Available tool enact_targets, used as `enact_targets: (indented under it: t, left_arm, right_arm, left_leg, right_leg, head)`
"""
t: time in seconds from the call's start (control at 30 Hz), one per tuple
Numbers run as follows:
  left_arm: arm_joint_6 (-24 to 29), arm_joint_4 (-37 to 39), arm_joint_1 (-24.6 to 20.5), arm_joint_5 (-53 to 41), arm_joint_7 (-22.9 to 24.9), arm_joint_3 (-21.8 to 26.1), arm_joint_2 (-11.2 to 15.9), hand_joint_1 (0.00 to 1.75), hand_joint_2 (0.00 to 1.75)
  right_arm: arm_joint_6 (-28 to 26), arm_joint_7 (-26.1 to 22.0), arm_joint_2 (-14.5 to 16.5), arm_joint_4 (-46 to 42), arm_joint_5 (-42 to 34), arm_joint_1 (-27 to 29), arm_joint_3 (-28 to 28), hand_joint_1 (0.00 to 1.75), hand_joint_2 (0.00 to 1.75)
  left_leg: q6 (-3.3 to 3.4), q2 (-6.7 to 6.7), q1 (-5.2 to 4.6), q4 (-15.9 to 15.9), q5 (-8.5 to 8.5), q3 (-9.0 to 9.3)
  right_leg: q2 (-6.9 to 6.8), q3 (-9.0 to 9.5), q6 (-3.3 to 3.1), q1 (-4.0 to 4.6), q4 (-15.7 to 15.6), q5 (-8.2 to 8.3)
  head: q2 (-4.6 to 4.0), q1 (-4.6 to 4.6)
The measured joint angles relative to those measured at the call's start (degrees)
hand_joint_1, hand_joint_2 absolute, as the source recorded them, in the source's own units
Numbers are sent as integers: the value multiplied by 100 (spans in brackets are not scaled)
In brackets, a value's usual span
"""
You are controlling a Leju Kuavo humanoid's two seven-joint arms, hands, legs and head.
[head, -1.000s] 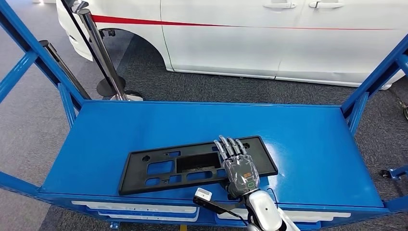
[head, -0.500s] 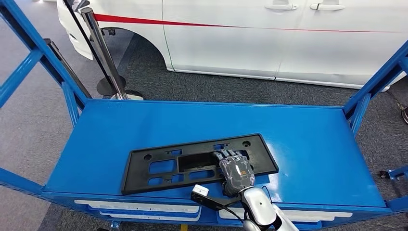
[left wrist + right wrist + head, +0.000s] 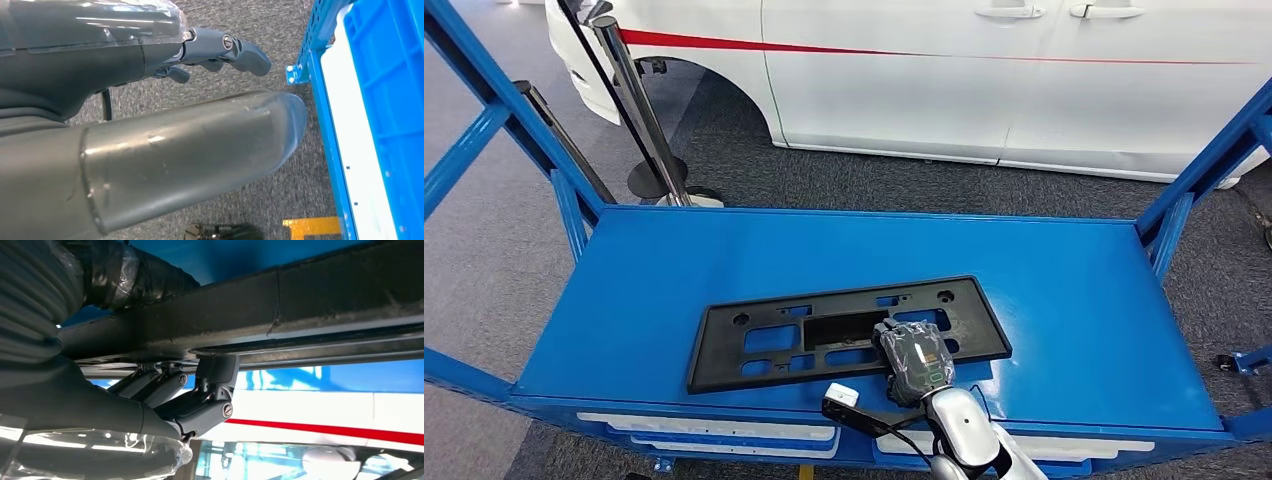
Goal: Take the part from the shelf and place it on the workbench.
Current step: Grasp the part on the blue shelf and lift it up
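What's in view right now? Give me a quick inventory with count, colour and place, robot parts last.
part: 1, black flat frame with cut-outs, near front edge of the shelf
shelf: 1, blue deck with blue corner posts, centre of head view
bins: blue and white, below the shelf deck; count unclear
car: 1, white with a red stripe, behind the shelf
stanchions: 2, chrome posts, one on a dark round base, far left by the car
floor: grey carpet, all around; yellow marking in left wrist view
right hand: 1, dark grey, fingers curled over the part's near edge, gripping it
left hand: 1, dark grey, hanging over the floor beside the shelf, holding nothing
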Motion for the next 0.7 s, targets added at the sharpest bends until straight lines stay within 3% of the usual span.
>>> enact_targets:
  t: [0.07,0.17,0.2,0.23,0.3,0.37,0.4,0.53,0.6,0.67,0.7]
  left_arm:
    - [3,5,1,14,1,-8,12,0,0]
    - [4,16,14,56,3,-26,17,0,0]
    - [4,18,25,76,4,-33,19,0,0]
    - [5,19,35,96,6,-42,21,0,0]
    - [10,21,50,170,11,-52,26,0,0]
    - [16,21,66,279,5,-47,27,0,0]
    - [18,21,82,329,-5,-34,27,0,0]
    - [10,17,151,432,-70,65,-21,0,0]
    - [5,14,181,446,-84,97,-55,0,0]
    - [3,12,194,457,-92,119,-67,0,0]
    - [2,12,195,458,-96,133,-74,0,0]
  right_arm:
    - [33,7,1,-31,10,6,-11,175,175]
    - [115,9,1,-63,9,23,-19,175,175]
    - [149,1,1,-84,-20,31,-26,175,175]
    - [178,-23,1,-113,-86,42,-38,175,175]
    - [176,-212,6,-227,-492,104,-94,175,175]
    - [52,-646,20,-505,-1351,219,-191,175,175]
    - [-38,-888,37,-718,-1878,289,-243,175,175]
    - [-408,-1629,124,-1809,-3857,648,-446,175,175]
    - [-471,-1724,128,-2238,-4196,759,-570,175,175]
    - [-485,-1738,127,-2469,-4271,840,-665,175,175]
    - [-490,-1754,126,-2533,-4315,890,-694,175,175]
  left_leg:
    - [-65,7,17,305,-212,-131]
    - [-137,14,42,1385,-728,-631]
    - [-147,14,44,1598,-765,-733]
    - [-146,14,44,1599,-689,-735]
    - [-115,14,44,949,-286,-425]
    - [-64,12,27,244,-38,-82]
    - [-40,11,17,78,-12,-7]
    - [92,11,21,-36,18,26]
    - [162,21,43,-89,54,42]
    - [188,28,33,-89,56,31]
    - [191,29,30,-84,55,25]
  right_leg:
    - [-11,14,-63,-26,-43,27]
    - [-22,0,-98,-23,-36,29]
    - [-21,-3,-101,-20,-27,25]
    - [-18,-3,-102,-19,-15,19]
    - [-10,11,-90,-19,7,-2]
    - [1,14,-57,3,26,-20]
    - [8,8,-34,13,31,-22]
    - [10,-13,94,8,84,-82]
    - [5,-190,139,-1,494,-359]
    - [6,-543,166,-13,1237,-736]
    - [5,-702,176,-19,1560,-849]
  head:
    - [1,-2]
    - [0,-4]
    - [0,-4]
    - [0,-4]
    - [-1,-4]
    - [-1,-3]
    - [-1,-2]
    - [-1,1]
    - [0,5]
    - [-1,7]
    - [-1,7]
